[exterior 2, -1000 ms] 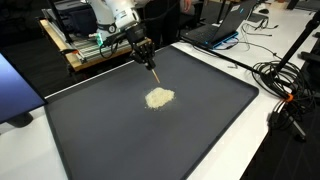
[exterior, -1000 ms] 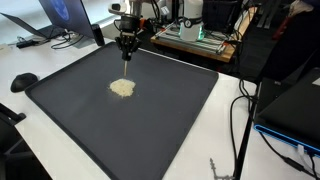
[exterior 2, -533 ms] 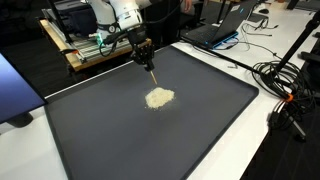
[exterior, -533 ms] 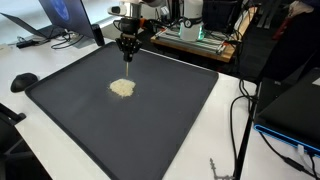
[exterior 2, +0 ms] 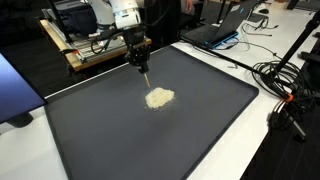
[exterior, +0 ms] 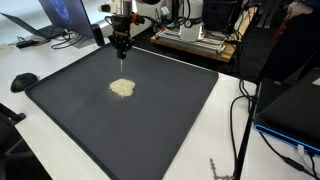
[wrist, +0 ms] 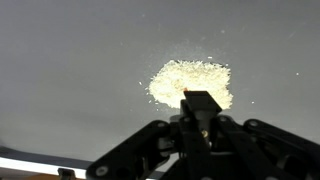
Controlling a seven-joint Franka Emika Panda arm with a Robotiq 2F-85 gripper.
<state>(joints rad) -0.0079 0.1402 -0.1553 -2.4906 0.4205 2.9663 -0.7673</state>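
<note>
A small pile of pale yellow crumbs (exterior: 121,88) lies on a large dark mat (exterior: 170,120), a little off its middle; the pile (exterior 2: 159,97) and the mat (exterior 2: 200,130) show in both exterior views. My gripper (exterior: 121,45) hangs above the mat's far part, beyond the pile, and also appears in an exterior view (exterior 2: 140,58). It is shut on a thin light wooden-coloured stick-like tool (exterior 2: 146,77) that points down toward the mat, short of the pile. In the wrist view the tool (wrist: 200,104) sits between the fingers (wrist: 200,118), with the pile (wrist: 190,82) just ahead of it.
The mat lies on a white table (exterior: 60,70). A laptop (exterior: 60,20) and a dark round object (exterior: 23,81) are beside it. An equipment rack (exterior: 195,35) stands behind the arm. Cables (exterior 2: 285,80) and another laptop (exterior 2: 225,25) lie past the mat's edge.
The gripper with the tool has moved a little sideways and stayed at about the same height. The pile looks unchanged.
</note>
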